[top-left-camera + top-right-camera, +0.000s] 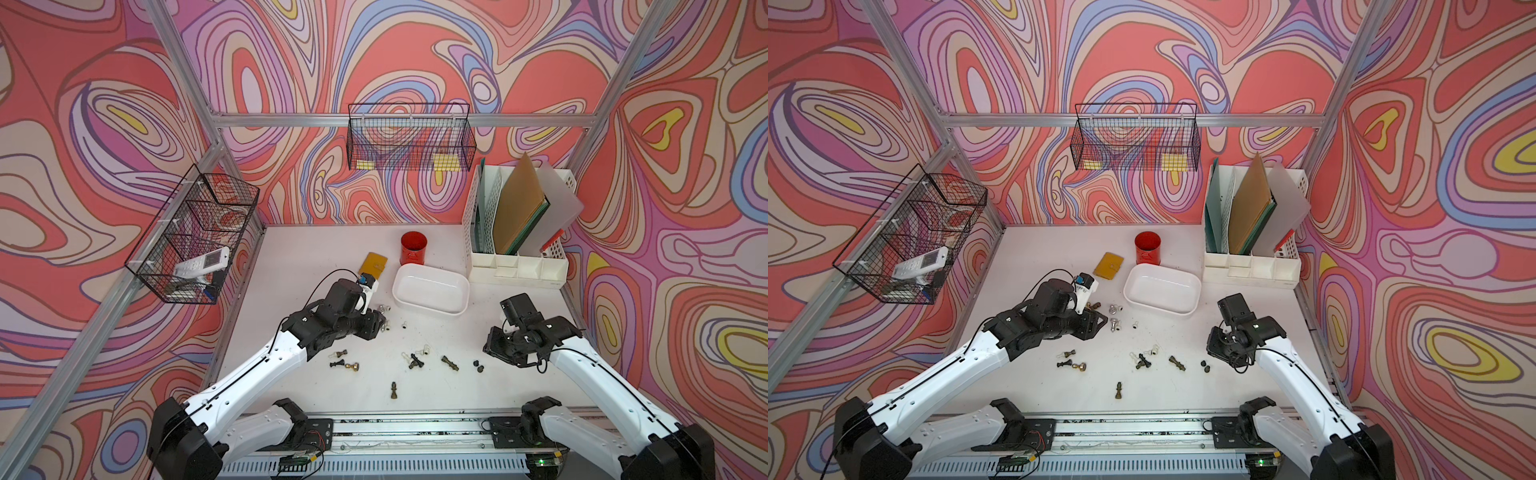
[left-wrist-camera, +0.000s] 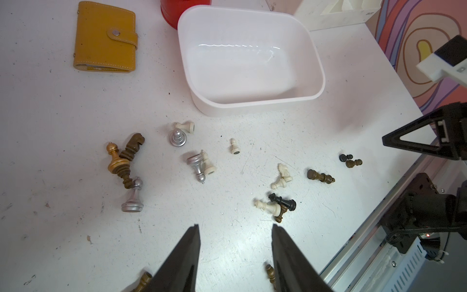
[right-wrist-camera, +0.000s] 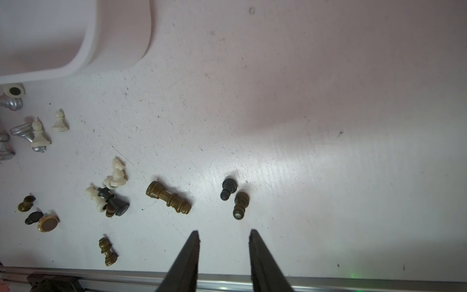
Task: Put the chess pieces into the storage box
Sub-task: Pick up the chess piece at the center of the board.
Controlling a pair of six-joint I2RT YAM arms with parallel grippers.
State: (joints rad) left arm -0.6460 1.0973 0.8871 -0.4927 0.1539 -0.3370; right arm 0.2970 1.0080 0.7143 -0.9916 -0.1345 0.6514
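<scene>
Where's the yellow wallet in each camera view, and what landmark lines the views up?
In a top view: the yellow wallet lies flat, left of the red cup.
In a top view: same spot, left of the red cup.
Left wrist: closed, snap fastened, near the red cup and storage box.
Right wrist: not in it.
Shared landmark: the storage box, visible in all four.
</scene>
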